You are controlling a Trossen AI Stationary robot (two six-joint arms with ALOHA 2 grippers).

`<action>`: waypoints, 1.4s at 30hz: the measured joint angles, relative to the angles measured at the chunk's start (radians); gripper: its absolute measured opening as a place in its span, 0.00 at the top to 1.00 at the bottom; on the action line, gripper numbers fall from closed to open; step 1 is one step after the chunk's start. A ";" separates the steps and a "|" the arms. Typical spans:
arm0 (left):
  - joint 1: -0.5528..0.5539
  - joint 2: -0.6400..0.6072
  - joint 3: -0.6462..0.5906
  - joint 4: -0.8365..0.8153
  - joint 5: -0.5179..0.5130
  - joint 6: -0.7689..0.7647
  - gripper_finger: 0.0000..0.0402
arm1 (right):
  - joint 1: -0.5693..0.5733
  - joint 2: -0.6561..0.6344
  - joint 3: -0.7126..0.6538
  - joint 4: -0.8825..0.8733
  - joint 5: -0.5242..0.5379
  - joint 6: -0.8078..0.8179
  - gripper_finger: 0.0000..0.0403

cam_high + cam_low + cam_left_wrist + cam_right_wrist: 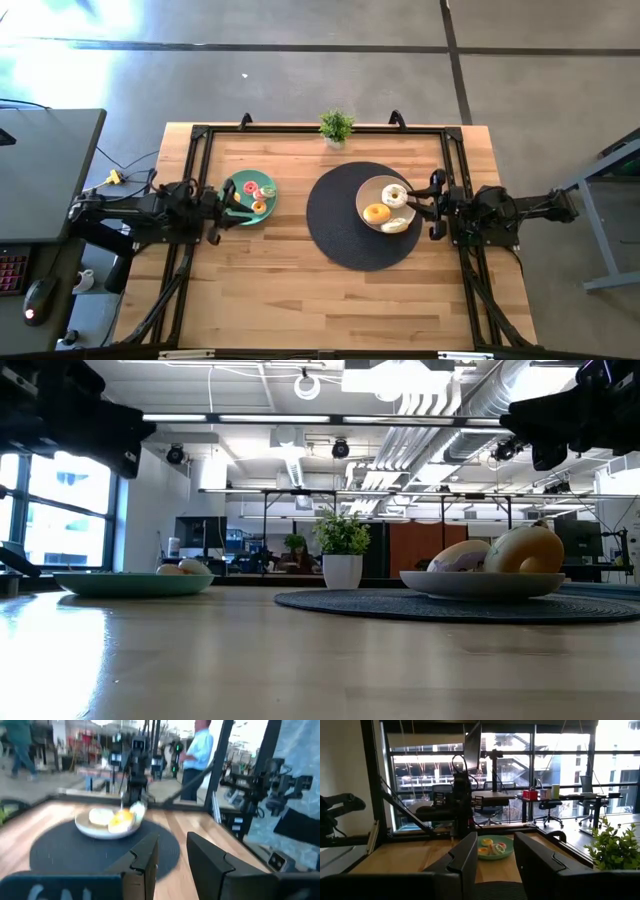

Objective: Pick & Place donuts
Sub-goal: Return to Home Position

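A teal plate (238,212) on the table's left side carries several small donuts, among them a pink one (266,192) and an orange one (259,207). A beige plate (364,197) sits on a dark round mat (340,235) and holds three larger donuts: white (395,195), orange-yellow (377,213) and cream (395,226). My left gripper (172,855) is open and hovers at the teal plate's left edge. My right gripper (495,852) is open and hovers at the beige plate's right edge. Both touch nothing. The low view shows both arms held above the table.
A small green potted plant (336,127) stands at the far edge, behind the mat. Bare wood lies across the table's near half. A black frame (320,128) runs along the far and side edges. A person in a light blue shirt (200,752) stands in the room beyond.
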 joint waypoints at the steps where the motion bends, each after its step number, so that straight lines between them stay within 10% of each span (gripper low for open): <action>1: 0.000 0.000 0.000 -0.021 0.000 -0.008 0.75 | 0.000 0.000 0.000 0.000 0.000 0.000 0.69; 42: 0.000 0.030 -0.004 -0.088 -0.013 -0.037 0.75 | 0.000 0.000 0.000 0.000 0.000 0.001 0.69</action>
